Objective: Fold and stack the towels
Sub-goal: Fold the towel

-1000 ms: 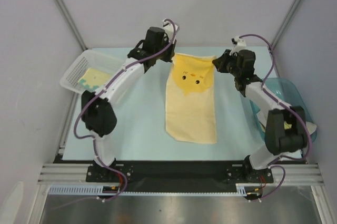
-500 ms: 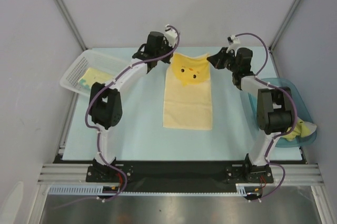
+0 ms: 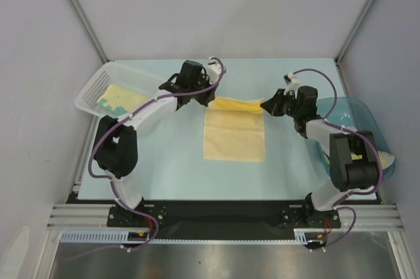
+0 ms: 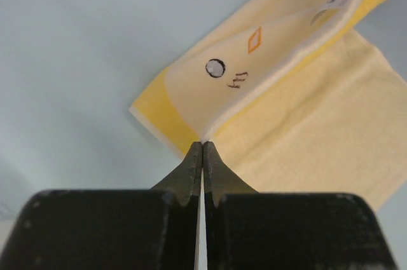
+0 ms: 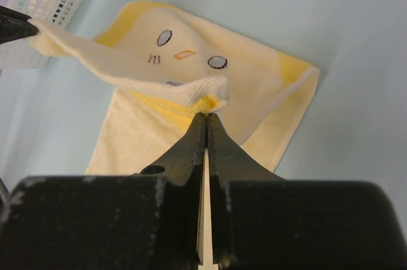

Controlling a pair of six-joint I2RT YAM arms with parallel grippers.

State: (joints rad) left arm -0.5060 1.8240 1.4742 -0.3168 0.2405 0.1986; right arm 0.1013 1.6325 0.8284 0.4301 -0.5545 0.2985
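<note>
Both hands are clenched on the chick towel (image 3: 234, 138). The left hand (image 4: 202, 144) is pinching one corner of the lifted edge and the right hand (image 5: 207, 116) is pinching the other, so the edge is hanging stretched between them. The rest of the towel is lying flat on the worktop (image 3: 170, 154), spreading out below and ahead of the fingertips.

This is looking like a fold in half, partway over. To land it well, both hands should be travelling level and together, carrying that edge onto the towel's far-off free edge, then lowering before letting go. Uneven tension is going to skew the crease.

From above the chick face is hiding. More cloth is showing in the basket (image 3: 92, 92) beyond the left hand. The right arm is blocking much of the tub (image 3: 364, 118).
</note>
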